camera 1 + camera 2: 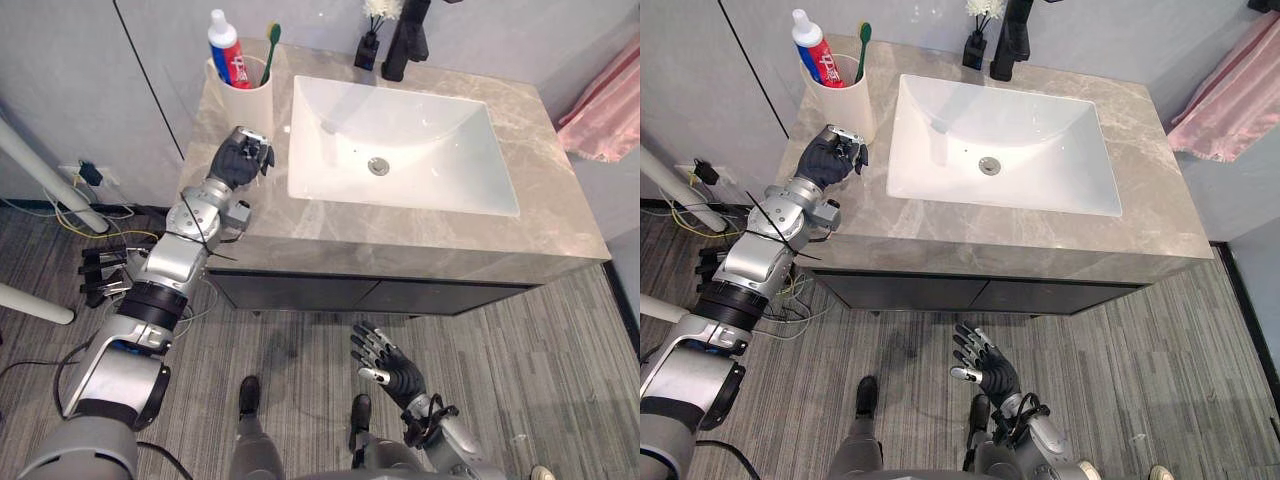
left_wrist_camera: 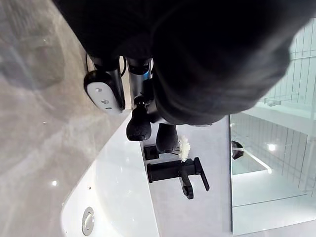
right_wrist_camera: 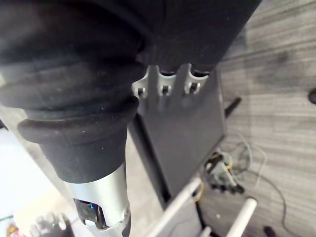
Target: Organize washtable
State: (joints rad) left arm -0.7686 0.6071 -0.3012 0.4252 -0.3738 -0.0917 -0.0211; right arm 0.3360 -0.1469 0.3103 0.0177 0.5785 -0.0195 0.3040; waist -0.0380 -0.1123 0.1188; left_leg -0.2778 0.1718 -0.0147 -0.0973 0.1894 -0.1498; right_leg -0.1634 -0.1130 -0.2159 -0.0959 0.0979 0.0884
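My left hand [image 1: 243,155] hangs over the grey stone washtable [image 1: 540,190], fingers curled up with nothing in them. My right hand [image 1: 388,365] is down low by the floor, fingers spread out. The toothpaste tube [image 1: 226,48] and green toothbrush [image 1: 270,45] stand in the round cream cup [image 1: 245,100], just beside my left hand. I think a bump could tip the cup into the white sink [image 1: 400,150].

We see our left hand [image 1: 243,157] over the left end of the washtable [image 1: 560,215], fingers curled, just below the white cup [image 1: 245,100] holding a toothpaste tube [image 1: 225,45] and a green toothbrush [image 1: 270,50]. The white basin [image 1: 400,130] lies beside it. Our right hand [image 1: 392,368] hangs over the floor, fingers spread.
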